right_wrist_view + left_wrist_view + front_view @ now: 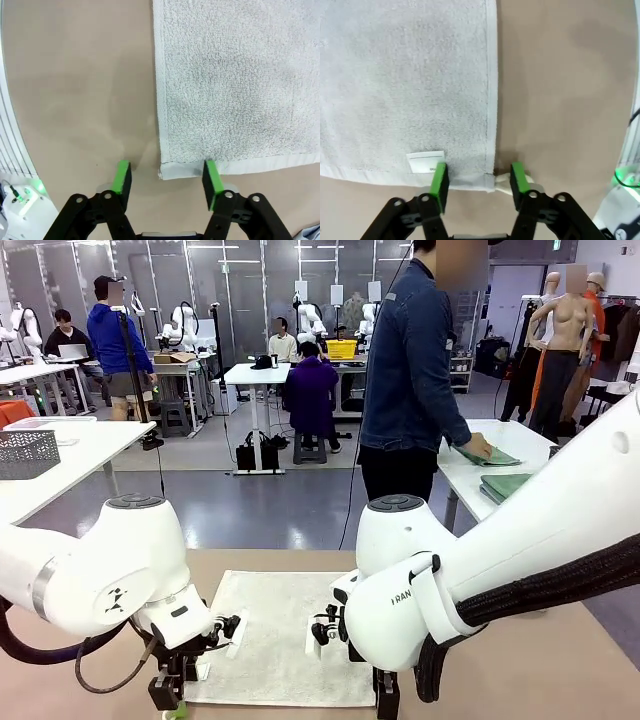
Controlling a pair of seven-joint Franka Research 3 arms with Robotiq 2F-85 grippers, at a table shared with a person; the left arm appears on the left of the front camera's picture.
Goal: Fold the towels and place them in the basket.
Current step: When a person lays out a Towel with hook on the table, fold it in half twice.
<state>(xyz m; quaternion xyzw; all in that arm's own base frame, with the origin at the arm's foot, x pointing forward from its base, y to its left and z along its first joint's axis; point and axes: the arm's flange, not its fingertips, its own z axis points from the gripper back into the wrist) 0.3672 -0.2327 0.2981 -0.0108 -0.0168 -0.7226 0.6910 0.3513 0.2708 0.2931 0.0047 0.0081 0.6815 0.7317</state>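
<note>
At towel [410, 75] corners | left pincer [479, 176], right pincer [166, 174] agape, empty | label [425, 161] illegible | arm [520, 530] reads FRAN

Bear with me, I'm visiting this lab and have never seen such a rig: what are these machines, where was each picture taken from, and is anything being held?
The two white machines are robot arms, the left arm and the right arm. The front view comes from a fixed camera between them. It looks across the table at a person, who is handling green cloths at another table. The other two pictures come from cameras on the wrists, each looking along its own black fingers with green pads. A pale towel lies flat on the table. The left gripper and the right gripper each stand open around a near corner of it. Nothing is gripped yet.
</note>
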